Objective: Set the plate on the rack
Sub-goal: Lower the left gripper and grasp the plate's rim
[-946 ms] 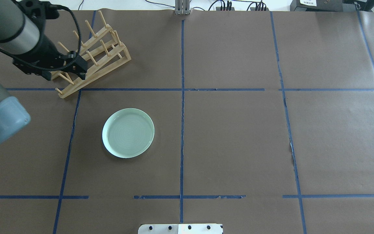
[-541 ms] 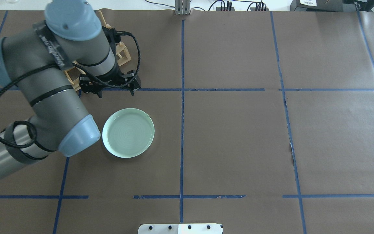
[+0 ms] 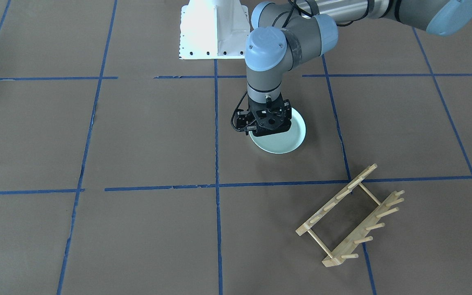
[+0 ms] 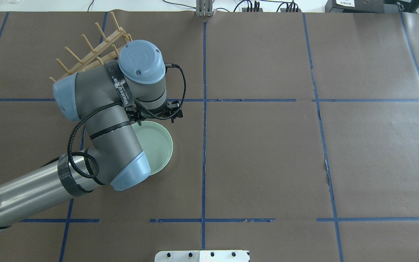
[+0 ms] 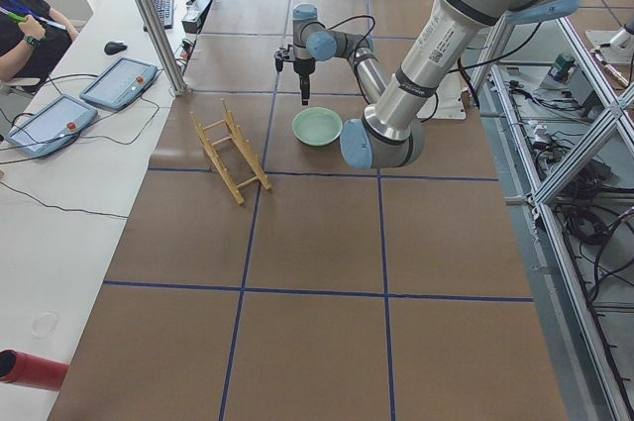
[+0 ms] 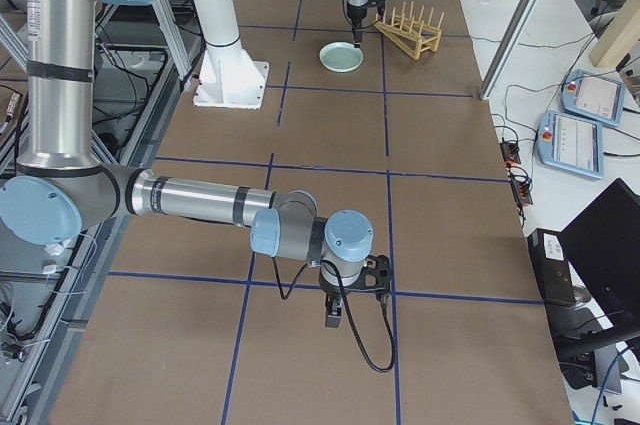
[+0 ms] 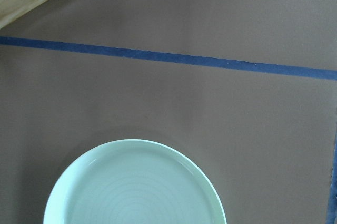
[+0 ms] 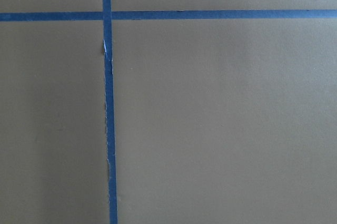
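Mostly hangs on the grasp. Leaves only a low rim to pinch, with the plate (image 3: 286, 144) lying flat and right way up on the brown surface (image 3: 137, 135), so risks a skid across the paper or a slip out of the left jaws on closing too high or off the edge. Has the left jaws spread wide: pointed straight down above the plate, seemingly clear of it, yet largely covered by the wrist (image 4: 142, 67) in both top views and missing from the left wrist view, with just the plate's far rim and a corner of the rack (image 3: 359, 234) there. Cannot settle whether the right jaws are spread or pressed together, seen only small from the table's end, held well apart from plate and rack near a crossing of blue tape (image 8: 107, 16). Judging by the smooth glaze, could pivot or droop once lifted by one edge, then strike a peg (image 3: 385, 212) instead of dropping between two. Seems light as well, going by the thin dowels (image 3: 369, 193) of the rack, so may shift or tip under a sideways knock from plate or arm. As for contents: nothing in the plate, only faint rings on a bare inside; nothing between the pegs of the rack, standing near the plate yet clearly apart from it, across a tape line.
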